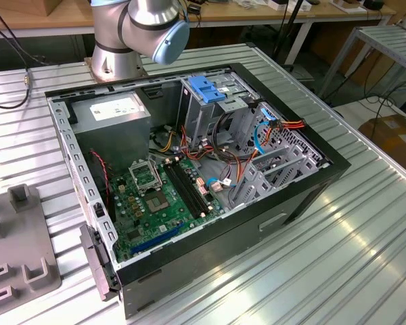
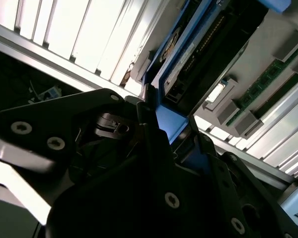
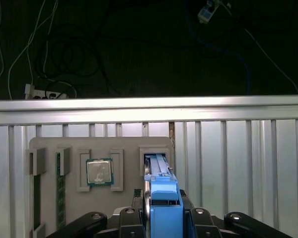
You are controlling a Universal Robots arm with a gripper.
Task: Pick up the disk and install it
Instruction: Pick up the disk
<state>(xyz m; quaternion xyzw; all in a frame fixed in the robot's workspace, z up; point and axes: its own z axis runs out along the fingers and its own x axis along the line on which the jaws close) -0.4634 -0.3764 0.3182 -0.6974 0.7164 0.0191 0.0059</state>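
pinching disk (image 3: pixel 164 198) edge-on, jaws pressed onto blue rail in both wrist views. disk sits above grey fixture (image 3: pixel 124 146), far end at mouth of slot (image 3: pixel 154 154); cannot tell if clear of it. risks: slight tilt catches slot wall; narrow hold on rail lets disk twist or slip. cpu chip (image 3: pixel 99 172) just beside slot. slatted surface (image 3: pixel 238 163) open beyond fixture. exterior view: case (image 1: pixel 271 223) crowded, cables (image 1: pixel 238 162) close beside drive cage (image 1: pixel 206 91), likely snag, little side room.
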